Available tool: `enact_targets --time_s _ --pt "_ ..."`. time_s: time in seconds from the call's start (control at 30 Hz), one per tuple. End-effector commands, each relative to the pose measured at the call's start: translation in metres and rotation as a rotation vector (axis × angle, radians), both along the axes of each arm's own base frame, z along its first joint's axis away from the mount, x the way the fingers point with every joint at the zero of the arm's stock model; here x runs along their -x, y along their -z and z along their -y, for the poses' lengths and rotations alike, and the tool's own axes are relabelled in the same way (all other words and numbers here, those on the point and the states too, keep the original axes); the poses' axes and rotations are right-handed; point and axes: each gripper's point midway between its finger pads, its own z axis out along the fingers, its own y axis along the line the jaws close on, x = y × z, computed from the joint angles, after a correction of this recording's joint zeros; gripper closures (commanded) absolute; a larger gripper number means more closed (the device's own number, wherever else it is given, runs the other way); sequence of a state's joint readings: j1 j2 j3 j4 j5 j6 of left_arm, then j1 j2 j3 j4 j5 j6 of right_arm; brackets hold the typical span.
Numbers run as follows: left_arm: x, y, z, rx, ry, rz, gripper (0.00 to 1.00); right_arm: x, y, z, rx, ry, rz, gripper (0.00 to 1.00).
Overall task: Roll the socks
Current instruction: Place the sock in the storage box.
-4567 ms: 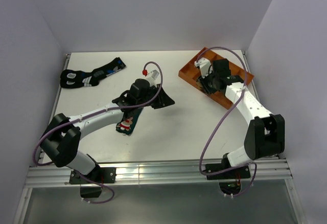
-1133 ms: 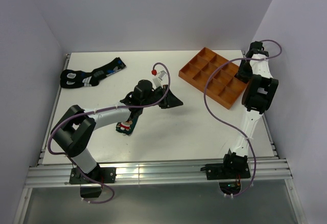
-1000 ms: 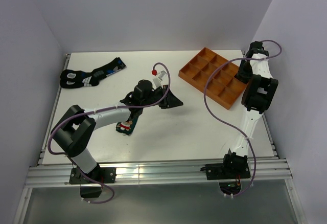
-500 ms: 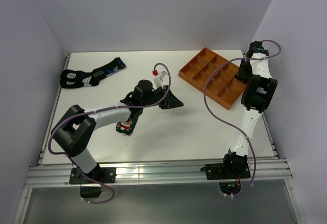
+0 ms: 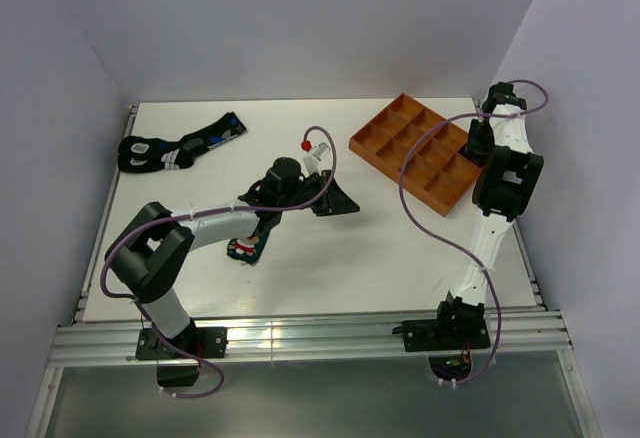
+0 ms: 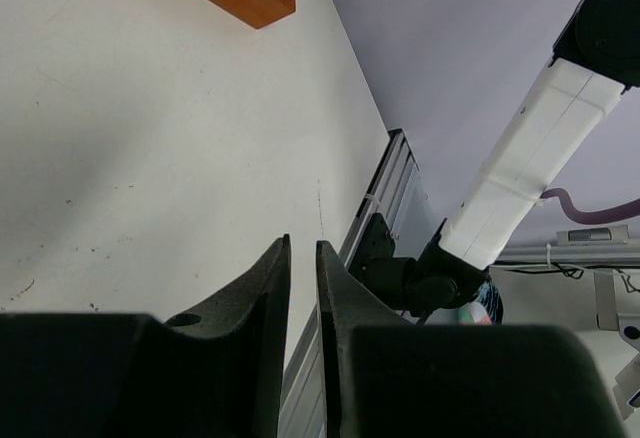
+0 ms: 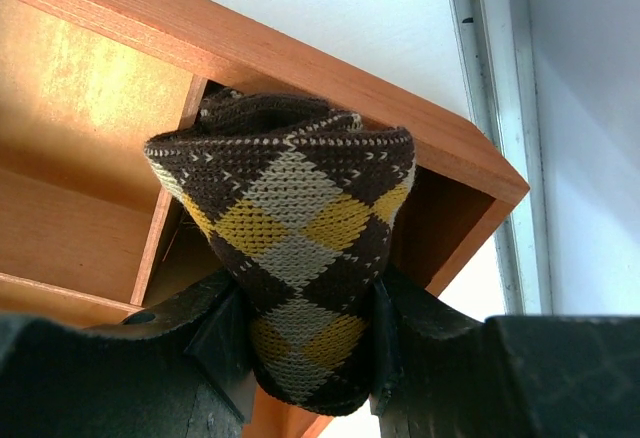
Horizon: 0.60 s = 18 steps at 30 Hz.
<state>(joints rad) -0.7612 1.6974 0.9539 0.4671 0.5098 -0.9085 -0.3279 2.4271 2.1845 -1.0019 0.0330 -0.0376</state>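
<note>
The checkered sock [image 7: 290,208] is a tight knit roll, brown with yellow and grey diamonds and fine white stitching, its coiled end showing at the top. The right fingers [image 7: 215,343] are clamped on its lower half from both sides, over the corner compartment of the orange wooden tray [image 7: 330,78] at the far right of the surface [image 6: 150,158]. Whether the roll touches the tray cannot be told. The teal sock [image 5: 248,245], soft, with a red and white figure, lies flat near the middle of the surface, partly under the left arm. The left fingers [image 6: 265,308], black and blade-shaped, stand a narrow slit apart with nothing between them, to the right of that sock. A black patterned pair [image 5: 175,148] lies at the far left.
</note>
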Motion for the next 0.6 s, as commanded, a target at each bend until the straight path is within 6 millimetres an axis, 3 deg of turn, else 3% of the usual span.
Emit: enact_targets --time_s 0.0,0.57 --pt "-0.003 -0.028 0.007 0.069 0.022 0.058 0.79 0.063 0.034 -0.023 -0.090 -0.042 -0.277 1.00" --pt "-0.004 -0.025 0.011 0.060 0.025 0.048 0.79 0.061 0.039 -0.034 -0.160 -0.104 -0.279 1.00"
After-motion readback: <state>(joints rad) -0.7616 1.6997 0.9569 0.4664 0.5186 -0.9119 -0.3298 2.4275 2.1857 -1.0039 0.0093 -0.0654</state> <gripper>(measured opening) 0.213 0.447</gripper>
